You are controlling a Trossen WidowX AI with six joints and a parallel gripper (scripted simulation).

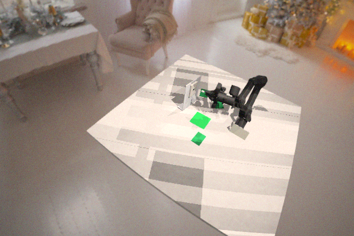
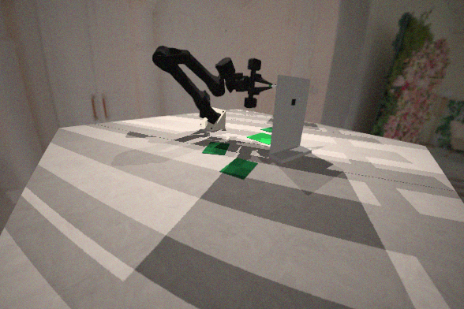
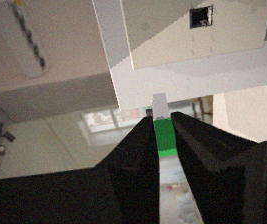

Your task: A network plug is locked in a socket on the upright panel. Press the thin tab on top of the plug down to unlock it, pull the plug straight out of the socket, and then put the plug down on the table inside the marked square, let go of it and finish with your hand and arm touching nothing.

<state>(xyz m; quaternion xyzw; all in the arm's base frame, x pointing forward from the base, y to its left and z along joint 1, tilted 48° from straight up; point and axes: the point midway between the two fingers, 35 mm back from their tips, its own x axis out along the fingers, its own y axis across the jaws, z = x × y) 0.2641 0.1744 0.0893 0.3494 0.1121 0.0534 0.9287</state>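
The arm (image 2: 185, 75) is showing a matt black, plastic-looking skin with soft highlights on its joints. The gripper (image 3: 165, 131) fingers are looking the same dull black, smooth and flat-faced. The plug (image 3: 164, 136) between them is reading as smooth plastic, green on the body and pale grey at the tip. The upright panel (image 2: 290, 112) is appearing as a smooth, matt light-grey sheet. The table (image 2: 276, 236) is wearing a flat, unglossy finish in grey and white stripes, and the green squares (image 1: 200, 120) are lying on it with a slight sheen.

arm (image 2: 185, 75): matte black, boxy links | base (image 1: 241, 132): pale grey block | hand (image 3: 162, 127): black tapered fingers
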